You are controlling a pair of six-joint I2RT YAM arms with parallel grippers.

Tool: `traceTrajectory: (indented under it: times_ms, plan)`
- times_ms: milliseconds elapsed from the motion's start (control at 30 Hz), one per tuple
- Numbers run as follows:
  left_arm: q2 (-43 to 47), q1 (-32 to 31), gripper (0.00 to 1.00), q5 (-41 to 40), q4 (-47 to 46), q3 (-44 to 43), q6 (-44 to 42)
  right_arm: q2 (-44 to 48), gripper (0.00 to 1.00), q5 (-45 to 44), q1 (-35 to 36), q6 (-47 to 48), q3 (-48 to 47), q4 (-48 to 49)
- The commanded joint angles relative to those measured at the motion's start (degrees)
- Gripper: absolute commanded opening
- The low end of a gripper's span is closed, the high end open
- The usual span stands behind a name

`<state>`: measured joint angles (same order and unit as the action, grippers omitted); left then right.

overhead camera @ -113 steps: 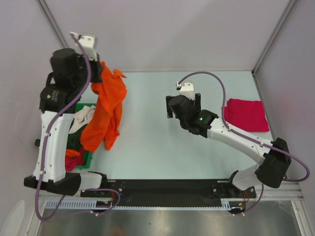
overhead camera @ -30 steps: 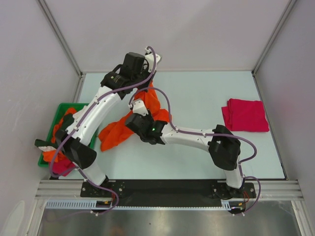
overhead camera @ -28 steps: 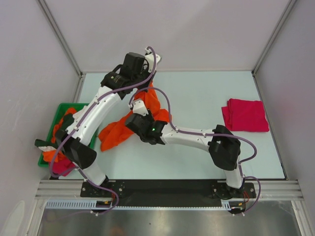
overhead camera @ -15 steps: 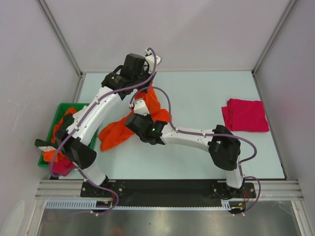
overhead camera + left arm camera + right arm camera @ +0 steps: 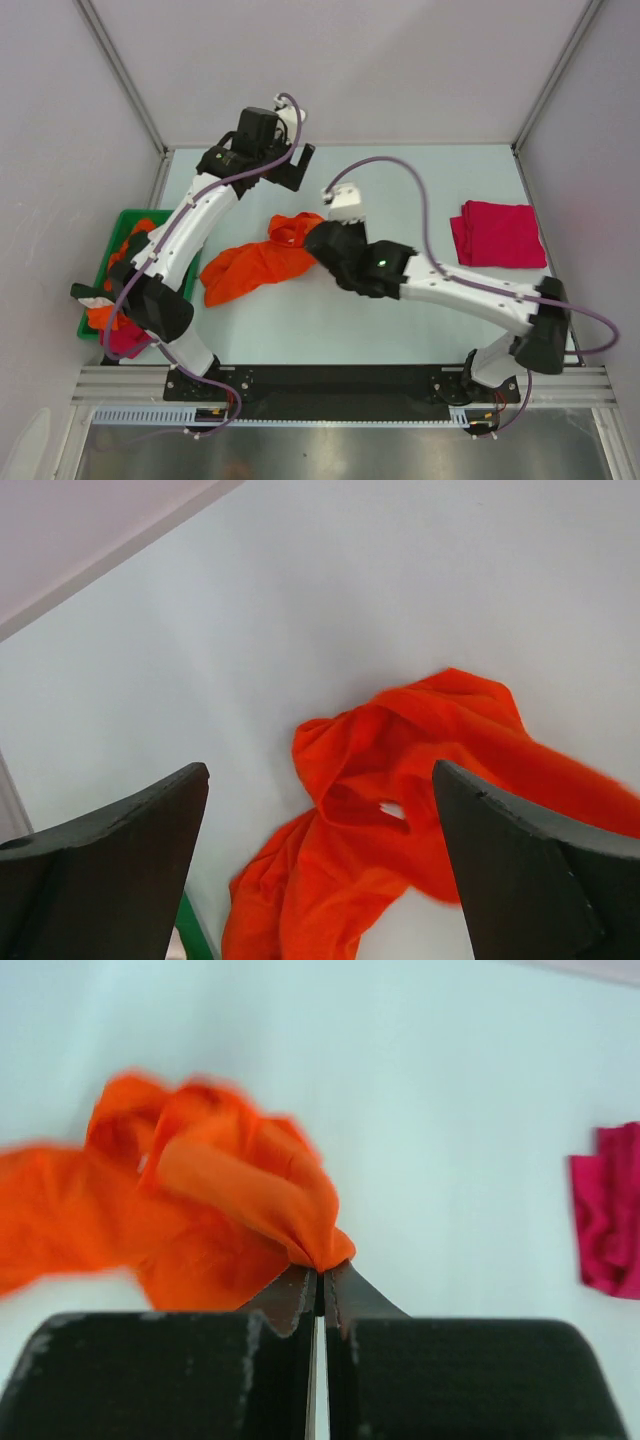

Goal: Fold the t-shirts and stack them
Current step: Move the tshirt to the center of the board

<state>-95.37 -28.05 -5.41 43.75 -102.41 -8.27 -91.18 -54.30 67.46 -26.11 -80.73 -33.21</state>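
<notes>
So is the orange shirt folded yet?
Unfolded: the orange t-shirt lies bunched on the table, one edge pinched by the right gripper.

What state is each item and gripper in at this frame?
orange t-shirt: crumpled on table, one end pinched
magenta t-shirt: folded, at table's right
green bin: holding clothes
left gripper: open, empty
right gripper: shut on orange t-shirt
</notes>
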Motion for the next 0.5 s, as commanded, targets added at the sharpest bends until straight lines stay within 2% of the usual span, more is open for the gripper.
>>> traceTrajectory:
  times_ms: [0,300,467]
  plan:
    - [1.15,4.58,1.00,0.75,-2.44,0.10,3.44,13.01,0.00,-9.23,-5.05,-0.53,-1.18,-5.99]
    - [9.40,7.31,1.00,-2.58,-4.28,13.97,4.93,21.64,0.00,-10.30,-16.48,5.80,-1.19,-8.36]
    - [15.12,9.77,1.00,0.39,-2.53,20.48,5.20,23.32,0.00,-7.06,-19.82,6.25,2.24,-7.66]
